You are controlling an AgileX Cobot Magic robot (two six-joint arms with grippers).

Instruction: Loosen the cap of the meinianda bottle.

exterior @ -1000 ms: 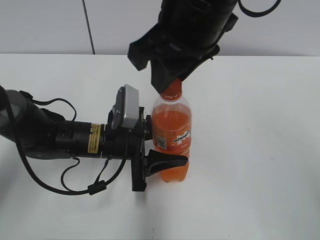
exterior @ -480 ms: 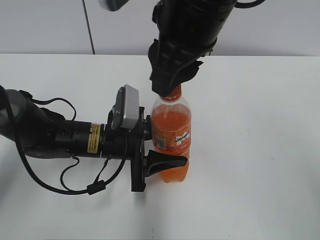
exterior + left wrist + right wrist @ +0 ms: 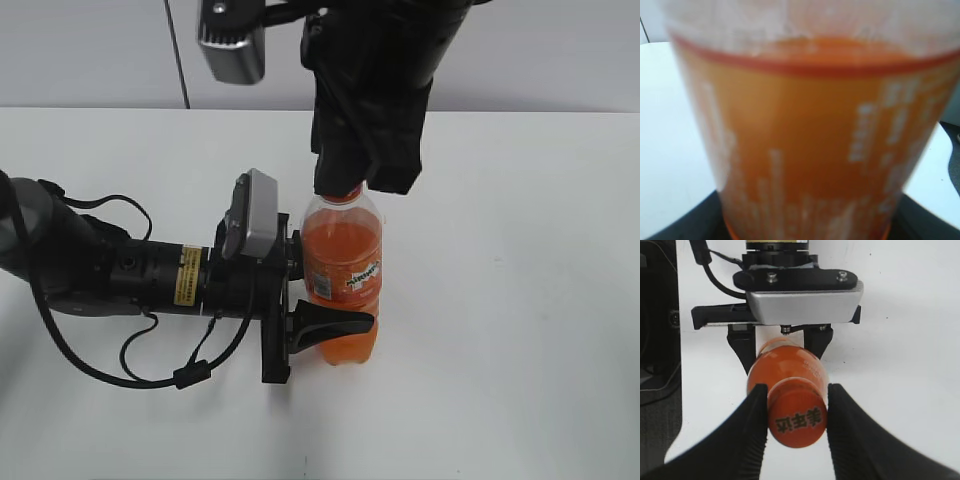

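The meinianda bottle (image 3: pixel 343 270) stands upright on the white table, with orange liquid and an orange label. My left gripper (image 3: pixel 322 325) lies level from the left and is shut on the bottle's lower body; the bottle's label (image 3: pixel 810 145) fills the left wrist view. My right gripper (image 3: pixel 345 185) comes down from above and is shut on the orange cap (image 3: pixel 797 420), one black finger touching each side. The cap's top shows dark print in the right wrist view. In the exterior view the gripper mostly hides the cap.
The white table (image 3: pixel 520 300) spreads to the right and front of the bottle. The left arm's body and cables (image 3: pixel 110 280) lie across the table at the left. A grey wall (image 3: pixel 90 50) stands behind.
My right gripper has turned about the cap over the last second; its wrist camera has swung round to the upper left. The bottle and left gripper have stayed in place.
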